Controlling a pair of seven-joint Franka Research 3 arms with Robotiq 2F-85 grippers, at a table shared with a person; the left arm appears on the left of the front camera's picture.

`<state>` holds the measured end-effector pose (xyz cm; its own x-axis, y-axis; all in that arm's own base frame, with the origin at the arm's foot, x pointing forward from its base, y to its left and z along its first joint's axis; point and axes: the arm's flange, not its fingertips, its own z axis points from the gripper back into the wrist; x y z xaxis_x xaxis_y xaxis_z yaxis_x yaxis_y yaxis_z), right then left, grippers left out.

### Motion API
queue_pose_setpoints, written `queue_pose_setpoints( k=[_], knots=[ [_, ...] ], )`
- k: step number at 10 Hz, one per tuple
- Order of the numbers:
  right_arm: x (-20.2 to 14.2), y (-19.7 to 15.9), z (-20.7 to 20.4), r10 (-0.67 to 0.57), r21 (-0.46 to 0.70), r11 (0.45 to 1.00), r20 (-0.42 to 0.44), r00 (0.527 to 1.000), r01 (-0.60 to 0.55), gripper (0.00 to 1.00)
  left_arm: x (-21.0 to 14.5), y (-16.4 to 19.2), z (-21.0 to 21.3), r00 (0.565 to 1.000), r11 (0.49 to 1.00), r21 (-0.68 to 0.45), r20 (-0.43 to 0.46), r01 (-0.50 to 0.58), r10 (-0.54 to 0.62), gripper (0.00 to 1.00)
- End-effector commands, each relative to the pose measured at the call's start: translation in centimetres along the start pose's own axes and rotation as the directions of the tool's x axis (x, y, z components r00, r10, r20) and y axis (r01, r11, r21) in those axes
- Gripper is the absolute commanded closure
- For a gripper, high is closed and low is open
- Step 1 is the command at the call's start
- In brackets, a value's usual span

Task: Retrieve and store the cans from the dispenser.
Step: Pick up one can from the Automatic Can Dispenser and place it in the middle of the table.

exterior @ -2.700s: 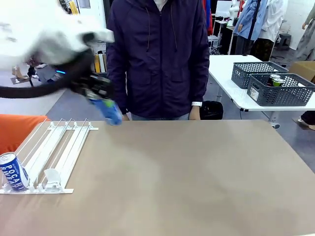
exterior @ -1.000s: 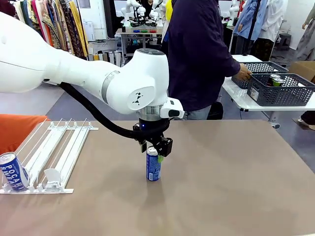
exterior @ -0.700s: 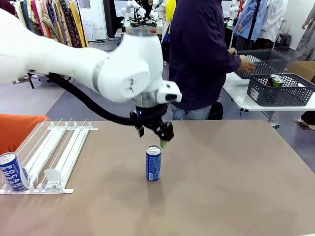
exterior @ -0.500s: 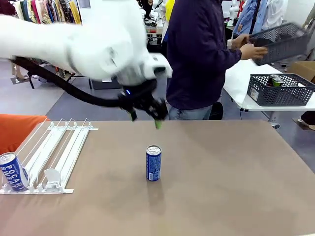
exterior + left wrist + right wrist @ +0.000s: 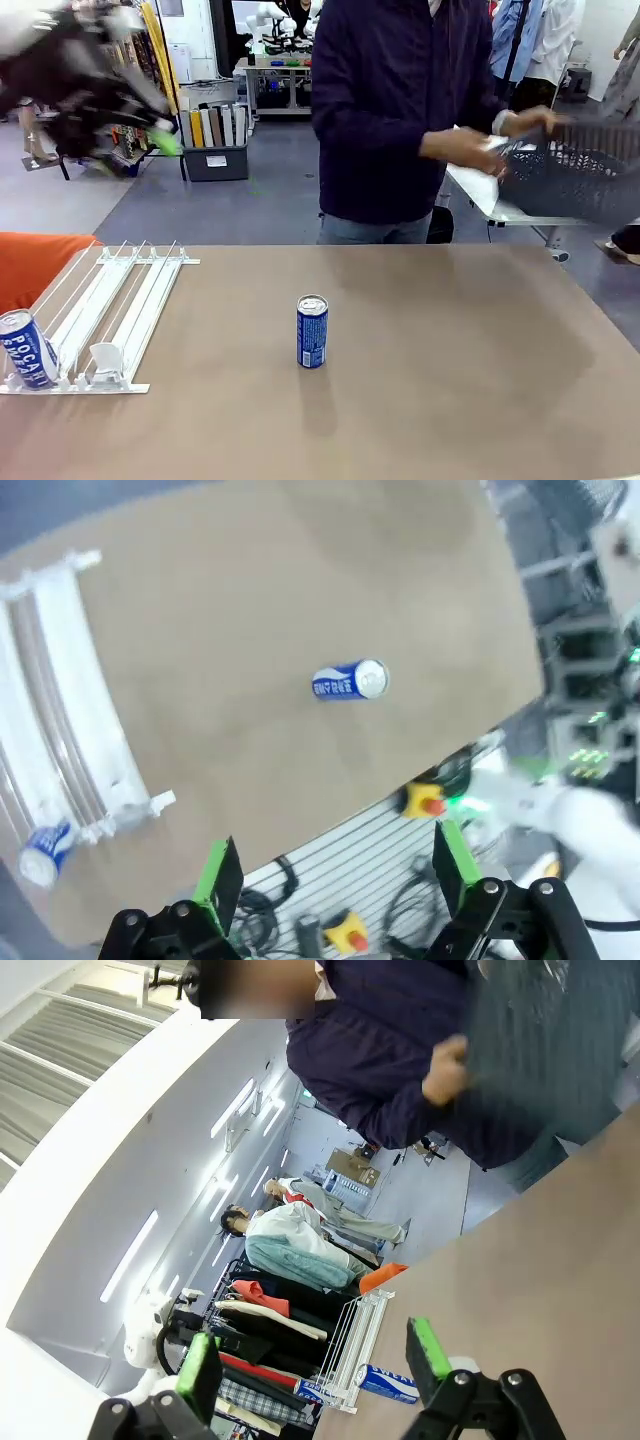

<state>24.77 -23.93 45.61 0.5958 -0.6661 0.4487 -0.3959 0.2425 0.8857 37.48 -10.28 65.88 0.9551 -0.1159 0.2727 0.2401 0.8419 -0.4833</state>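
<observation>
- Standing upright in the middle of the tabletop [image 5: 460, 390] is a blue can [image 5: 312, 332] with a silver top, and nothing touches it.
- In the left wrist view the same can [image 5: 348, 680] sits at centre frame, far beyond the fingers.
- The dispenser [image 5: 105, 315] lies at the left edge of the tabletop, well apart from that can.
- A second can [image 5: 25, 348], blue with white lettering, rests tilted at the lower end of the dispenser's leftmost lane, in the lower left of the front view.
- The left jaws are apart and hold nothing; their green pads [image 5: 218, 872] rise from the bottom edge of the left wrist view, high over the tabletop.
- In the front view the left arm is a blur at upper left, with one green pad [image 5: 166, 141] showing.
- The right jaws are apart and hold nothing; their pads [image 5: 424, 1346] point across the tabletop toward the dispenser [image 5: 362, 1335] and the second can [image 5: 388, 1383].
- At the far side a person [image 5: 390, 110] holds a blurred grey basket [image 5: 585, 178] at the right of the front view.
</observation>
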Motion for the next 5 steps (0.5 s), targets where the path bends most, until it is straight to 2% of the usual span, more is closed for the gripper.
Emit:
queue_pose_setpoints(
  k=[1,2,3,5],
  knots=[
    [0.3,0.5,-0.3,-0.008,0.016,1.0,0.022,1.0,0.008,0.0,-2.7,9.0,2.2,0.979,0.955,-0.258,0.098,-0.146,0.177,0.0],
    [0.3,0.5,-0.3,-0.008,0.016,1.0,0.022,1.0,0.008,0.0,-4.8,14.0,3.0,0.951,0.897,-0.391,0.136,-0.207,0.279,0.0],
    [0.3,0.5,-0.3,-0.008,0.016,1.0,0.022,1.0,0.008,0.0,-7.5,18.4,2.7,0.933,0.828,-0.516,0.136,-0.221,0.334,0.0],
    [0.3,0.5,-0.3,-0.008,0.016,1.0,0.022,1.0,0.008,0.0,-13.1,24.6,1.2,0.87,0.683,-0.682,0.139,-0.263,0.474,0.0]
  ],
)
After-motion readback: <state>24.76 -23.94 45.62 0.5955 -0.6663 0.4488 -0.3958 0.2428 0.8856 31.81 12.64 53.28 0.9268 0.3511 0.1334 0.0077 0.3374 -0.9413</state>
